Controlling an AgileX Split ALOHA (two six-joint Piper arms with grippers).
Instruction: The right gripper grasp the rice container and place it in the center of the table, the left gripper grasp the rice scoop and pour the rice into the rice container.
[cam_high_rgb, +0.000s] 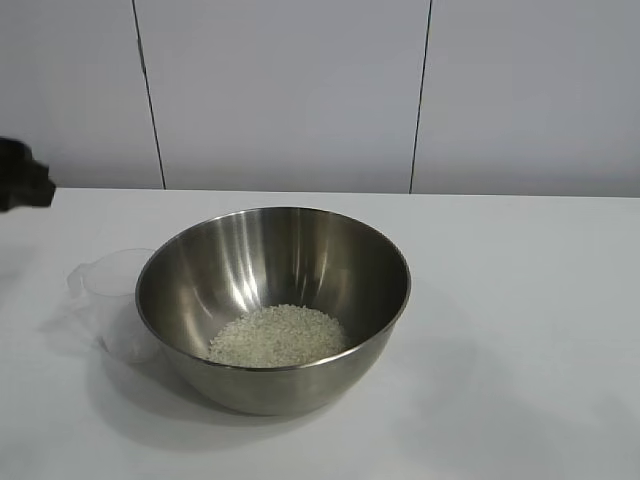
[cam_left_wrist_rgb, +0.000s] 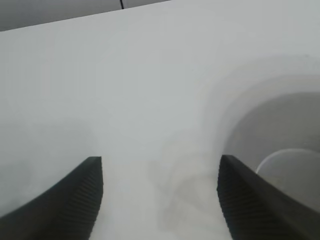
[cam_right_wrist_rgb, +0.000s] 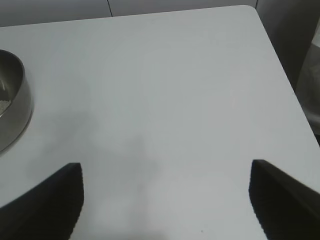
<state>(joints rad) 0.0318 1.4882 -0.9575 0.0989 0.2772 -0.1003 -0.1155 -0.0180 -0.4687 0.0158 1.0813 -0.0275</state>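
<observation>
Rice container (cam_high_rgb: 273, 305) sits upright near the middle of the table (cam_high_rgb: 520, 300), with the rice (cam_high_rgb: 278, 335) heaped in its bottom; rice scoop (cam_high_rgb: 112, 300) stands on the table just beside the container's left side, apparently empty. Left gripper (cam_left_wrist_rgb: 160, 192) is raised over bare table at the far left, jaws apart and holding nothing. Right gripper (cam_right_wrist_rgb: 167, 197) is parked to the right, well apart from the container, jaws wide apart and empty.

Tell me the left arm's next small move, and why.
Probably pull the left gripper further away from the work area to park. The rice already lies in the rice container, the rice scoop stands empty on the table beside it, and the gripper is open, holding nothing.
</observation>
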